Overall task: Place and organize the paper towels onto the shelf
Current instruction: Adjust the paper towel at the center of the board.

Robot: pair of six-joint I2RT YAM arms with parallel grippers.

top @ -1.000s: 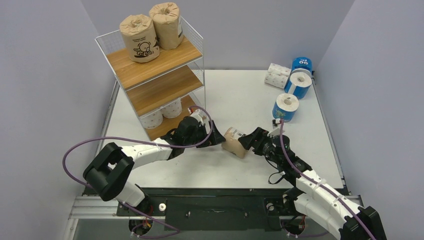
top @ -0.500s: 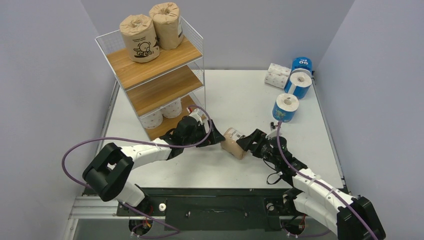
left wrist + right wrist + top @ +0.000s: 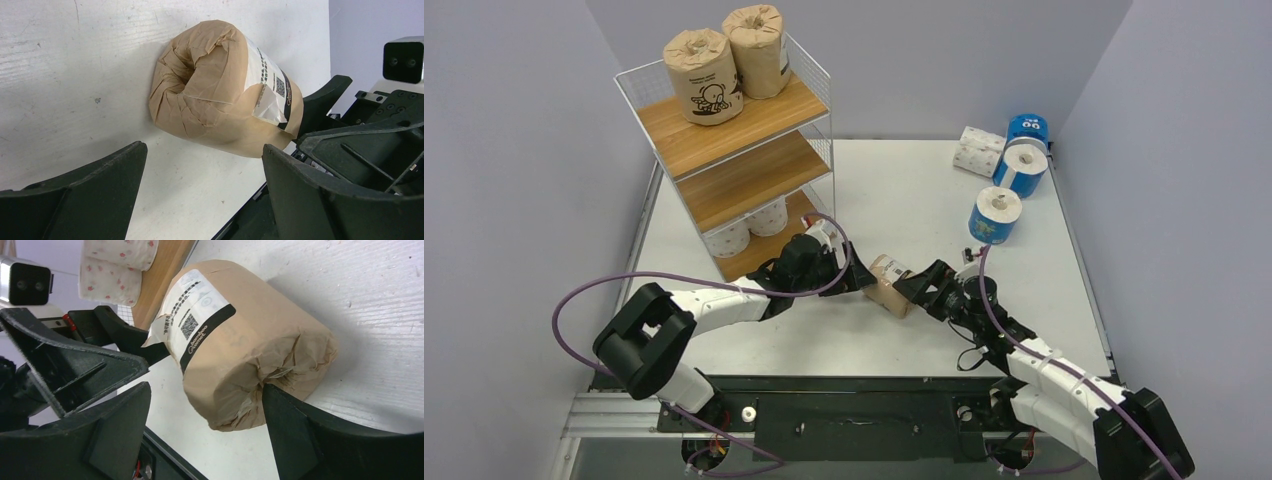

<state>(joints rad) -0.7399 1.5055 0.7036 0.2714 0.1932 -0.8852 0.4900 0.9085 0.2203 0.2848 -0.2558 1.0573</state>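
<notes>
A brown-wrapped paper towel roll (image 3: 889,283) lies on its side on the table between my two grippers. My left gripper (image 3: 857,277) is open just left of it; in the left wrist view the roll (image 3: 220,100) lies just beyond the open fingertips (image 3: 115,165). My right gripper (image 3: 918,288) is open at its right end; in the right wrist view one fingertip (image 3: 280,405) touches the crumpled end of the roll (image 3: 240,345). The shelf (image 3: 742,160) holds two brown rolls (image 3: 706,75) on top and two white rolls (image 3: 746,228) on the bottom board.
Two blue-wrapped rolls (image 3: 995,215) (image 3: 1023,167) (image 3: 1027,127), a blue container and two white rolls (image 3: 979,150) stand at the back right of the table. The shelf's middle board (image 3: 754,180) is bare. Purple cables trail from both arms.
My right gripper has slid a little left against the brown roll, and the roll has shifted slightly towards my left gripper. The left arm has barely moved.
</notes>
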